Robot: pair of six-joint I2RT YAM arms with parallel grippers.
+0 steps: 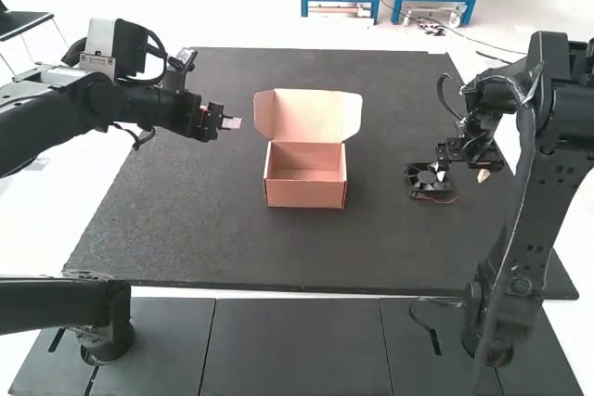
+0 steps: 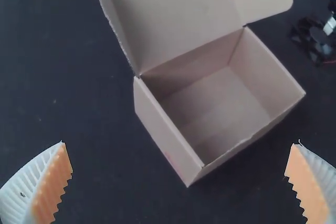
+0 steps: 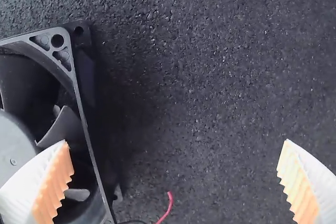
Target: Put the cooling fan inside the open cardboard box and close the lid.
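Observation:
An open cardboard box (image 1: 305,173) stands mid-mat, its lid (image 1: 307,116) upright at the far side; its inside (image 2: 220,114) holds nothing. A black cooling fan (image 1: 431,181) lies flat on the mat to the box's right, with a thin red wire (image 3: 165,208) trailing from it. My right gripper (image 1: 461,170) hovers open just over the fan's right edge; one finger (image 3: 44,184) sits over the fan frame (image 3: 79,93), the other (image 3: 302,182) over bare mat. My left gripper (image 1: 225,121) is open, held above the mat left of the box's lid.
The black mat (image 1: 186,220) covers the table, with free room in front of the box and on both sides. The mat's front edge lies near the arm bases.

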